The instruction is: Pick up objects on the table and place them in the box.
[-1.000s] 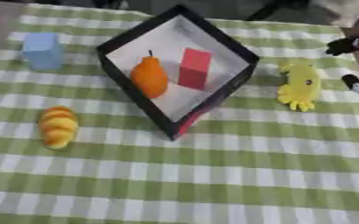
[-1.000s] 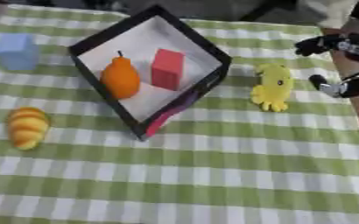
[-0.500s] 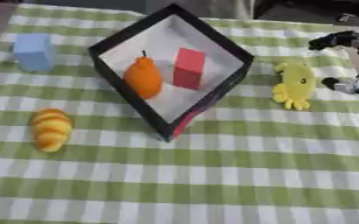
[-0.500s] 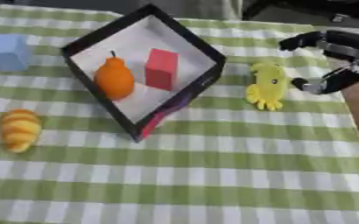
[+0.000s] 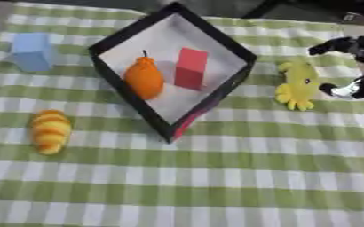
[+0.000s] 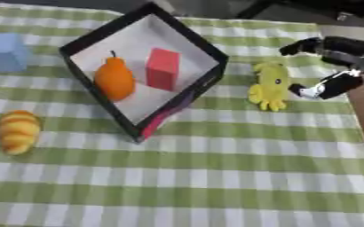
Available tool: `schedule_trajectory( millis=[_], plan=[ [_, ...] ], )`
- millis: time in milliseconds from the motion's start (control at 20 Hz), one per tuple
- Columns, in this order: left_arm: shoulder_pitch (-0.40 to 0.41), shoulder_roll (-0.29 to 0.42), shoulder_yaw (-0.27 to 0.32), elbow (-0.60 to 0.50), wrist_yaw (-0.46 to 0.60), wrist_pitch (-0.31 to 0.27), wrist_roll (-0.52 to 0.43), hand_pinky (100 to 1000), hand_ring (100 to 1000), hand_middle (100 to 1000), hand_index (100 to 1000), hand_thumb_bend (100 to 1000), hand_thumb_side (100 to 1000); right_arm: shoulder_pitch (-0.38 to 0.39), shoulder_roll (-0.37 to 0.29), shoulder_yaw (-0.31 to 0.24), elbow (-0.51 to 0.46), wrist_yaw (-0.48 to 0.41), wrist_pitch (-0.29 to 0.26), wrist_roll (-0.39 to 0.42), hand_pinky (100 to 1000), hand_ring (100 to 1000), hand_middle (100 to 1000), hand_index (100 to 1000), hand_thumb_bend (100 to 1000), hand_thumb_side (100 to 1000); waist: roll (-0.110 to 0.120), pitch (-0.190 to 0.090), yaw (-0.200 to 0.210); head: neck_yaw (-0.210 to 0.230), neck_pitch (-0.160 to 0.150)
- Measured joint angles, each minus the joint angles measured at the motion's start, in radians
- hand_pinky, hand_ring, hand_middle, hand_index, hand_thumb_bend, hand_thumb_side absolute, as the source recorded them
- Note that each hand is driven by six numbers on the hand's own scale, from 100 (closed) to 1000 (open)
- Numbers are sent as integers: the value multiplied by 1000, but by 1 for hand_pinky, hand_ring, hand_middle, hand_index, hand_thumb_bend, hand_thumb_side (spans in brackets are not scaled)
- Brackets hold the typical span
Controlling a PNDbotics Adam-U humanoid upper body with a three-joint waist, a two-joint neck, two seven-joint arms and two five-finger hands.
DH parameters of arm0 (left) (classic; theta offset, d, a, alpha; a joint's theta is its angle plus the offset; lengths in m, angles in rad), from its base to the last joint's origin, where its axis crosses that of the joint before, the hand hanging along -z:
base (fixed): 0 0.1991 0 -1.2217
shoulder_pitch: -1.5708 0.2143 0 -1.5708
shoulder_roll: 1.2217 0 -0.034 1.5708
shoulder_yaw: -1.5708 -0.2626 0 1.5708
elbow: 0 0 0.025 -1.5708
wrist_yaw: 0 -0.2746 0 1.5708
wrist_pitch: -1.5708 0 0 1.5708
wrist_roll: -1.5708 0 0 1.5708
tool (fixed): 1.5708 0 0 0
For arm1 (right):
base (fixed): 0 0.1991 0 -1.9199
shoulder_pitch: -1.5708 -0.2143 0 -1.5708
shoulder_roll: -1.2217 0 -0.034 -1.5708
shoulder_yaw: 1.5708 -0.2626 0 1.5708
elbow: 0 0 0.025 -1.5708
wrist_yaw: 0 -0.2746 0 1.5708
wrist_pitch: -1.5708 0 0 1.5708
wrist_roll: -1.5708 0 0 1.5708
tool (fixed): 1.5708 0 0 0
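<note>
My right hand hangs spread at the right edge, beside the yellow toy right of the box. I'd centre over it before closing.

right hand | enters from 3 o'clock, at upper right | fingers spread apart, thumb low toward 6 o'clock, upper fingers reaching toward 9 o'clock | holds nothing | left hand: out of sight

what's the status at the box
Right robot hand open beside yellow toy, not touching. Left out of view. Pear and red block already boxed.
</note>
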Motion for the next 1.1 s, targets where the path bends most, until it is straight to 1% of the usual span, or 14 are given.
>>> schedule_trajectory(
  millis=[150,400,500,550,600,650,900,1100],
  plan=[
    [-1,0,0,0,0,0,-1,769,752,833,750,408,542,-5,1,1,0,0,6,3,935,917,877,977,235,358,-1,1,3,-2,0],
    [-1,0,0,0,1,0,-3,769,752,834,750,406,543,-13,7,7,-8,-1,6,13,937,918,878,980,242,360,-6,3,9,-7,0],
    [-1,0,0,0,2,-1,-4,769,752,834,751,405,544,-14,8,7,-13,-1,6,21,940,921,882,983,263,379,-6,3,8,-8,0],
    [-1,0,0,0,2,-1,-4,769,752,834,751,405,544,-14,8,7,-14,0,6,25,942,925,884,986,292,383,-7,3,8,-9,0],
    [-1,0,0,0,2,-1,-4,769,752,834,751,405,544,-14,8,7,-17,4,5,30,942,926,886,986,290,401,-10,3,9,-9,0],
    [-1,0,0,0,3,-1,-4,769,752,834,751,405,544,-14,8,7,-18,12,4,35,944,929,889,989,307,417,-12,4,9,-10,0],
    [-3,0,0,0,6,-1,-6,768,752,835,751,403,546,-19,8,7,-18,67,6,49,949,935,895,996,354,458,-19,12,18,-16,0],
    [-6,0,0,0,8,-1,-6,768,751,836,752,401,549,-21,8,7,-15,116,7,49,955,944,903,1000,406,517,-25,17,24,-18,-1]
  ],
)
